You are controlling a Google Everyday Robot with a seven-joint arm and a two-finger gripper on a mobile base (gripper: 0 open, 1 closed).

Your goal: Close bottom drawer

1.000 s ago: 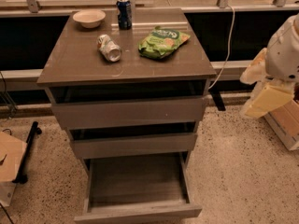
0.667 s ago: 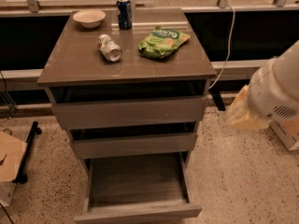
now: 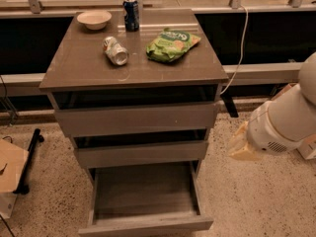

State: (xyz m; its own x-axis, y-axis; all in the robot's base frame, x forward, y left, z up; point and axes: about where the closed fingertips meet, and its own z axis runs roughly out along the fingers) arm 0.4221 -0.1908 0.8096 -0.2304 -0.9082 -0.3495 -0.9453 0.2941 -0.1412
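Observation:
The bottom drawer (image 3: 146, 193) is the lowest of three grey-brown drawers in the cabinet (image 3: 133, 68). It is pulled far out, its plain grey floor is bare, and its flat front (image 3: 148, 226) is near the bottom edge of the view. The two drawers above it are slightly ajar. My gripper (image 3: 240, 146), cream-coloured at the end of the white arm (image 3: 284, 120), hangs to the right of the cabinet at about the middle drawer's height. It is apart from the cabinet and touches nothing.
On the cabinet top are a bowl (image 3: 94, 19), an upright blue can (image 3: 131, 14), a can lying on its side (image 3: 115, 51) and a green snack bag (image 3: 172, 45). A cable (image 3: 242, 48) hangs at the right. A cardboard box (image 3: 11, 169) lies at the left and another box (image 3: 308, 144) at the right.
My arm and gripper have moved down and to the left, closer to the cabinet's right side. The drawers and the things on top have not moved.

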